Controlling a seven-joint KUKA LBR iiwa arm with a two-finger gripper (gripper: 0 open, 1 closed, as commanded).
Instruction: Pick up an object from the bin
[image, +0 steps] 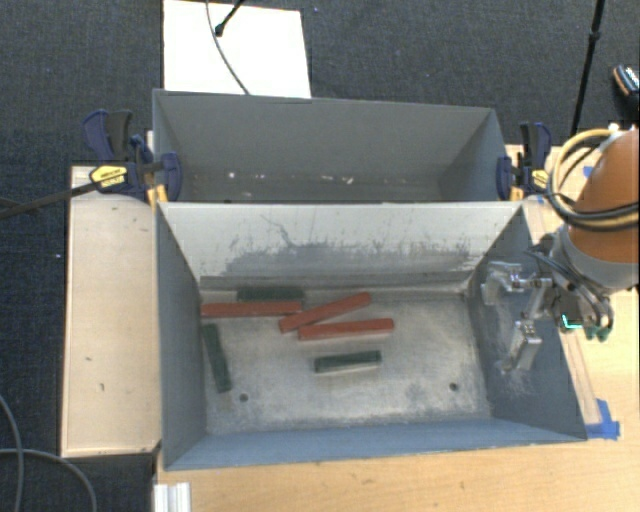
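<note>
We see the gripper (518, 352) low at the 3 o'clock side of the bin (330, 245), close against the sloped right wall and well apart from everything it might pick. We cannot tell whether it is open or closed, and we see nothing held in it.

The sticks all lie left of it. A dark green stick (348, 362) lies alone near the middle of the floor, slightly toward 6 o'clock, and is the nearest green one to the gripper. Three red-brown sticks (335, 318) lie in a loose cluster toward 10 o'clock. Another green stick (270, 295) is against the back edge at 11 o'clock, and a third (215, 358) is by the left wall at 9 o'clock.

In our judgement the first risk is the wall. From this position, a descent or a sideways move could scrape the slope or close on bare metal. The second risk is the red-brown cluster. Those sticks touch or overlap, so a grab there could catch two, or nudge one aside and miss. The sticks are flat and thin, so a grip along the length rather than across it would likely slip. We judge the lone green stick the safer choice.
</note>
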